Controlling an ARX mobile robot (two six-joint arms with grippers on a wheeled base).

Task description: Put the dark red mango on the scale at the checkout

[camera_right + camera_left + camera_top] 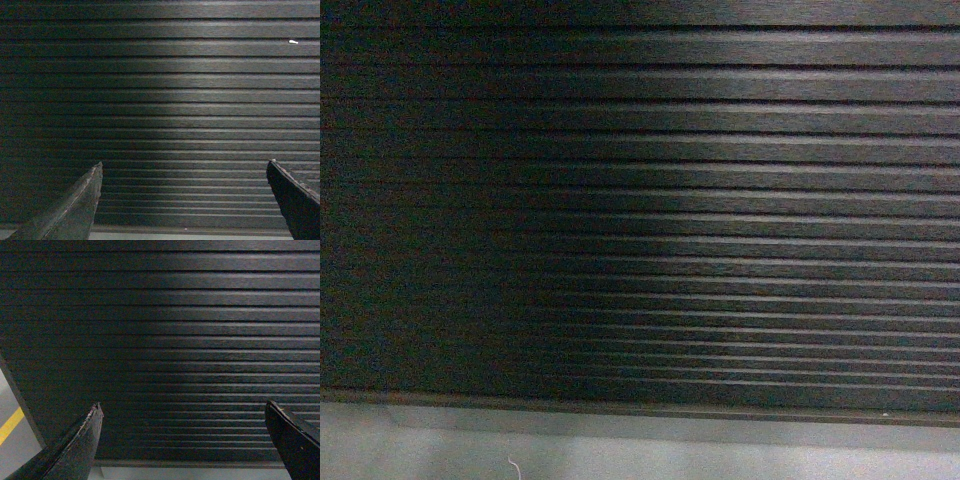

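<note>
The checkout's black ribbed front (640, 200) fills the head view, close up. No arm or gripper shows there. In the left wrist view my left gripper (182, 410) faces the same slats (165, 330), its dark fingers wide apart with nothing between them. In the right wrist view my right gripper (184, 170) likewise stands open and empty before the slatted front (165, 100). The dark red mango and the scale are out of view.
A grey base strip and floor (620, 450) run along the bottom under the counter. A yellow floor line (10, 425) shows at the left beside the counter's end. A small white speck (293, 42) sits on one slat.
</note>
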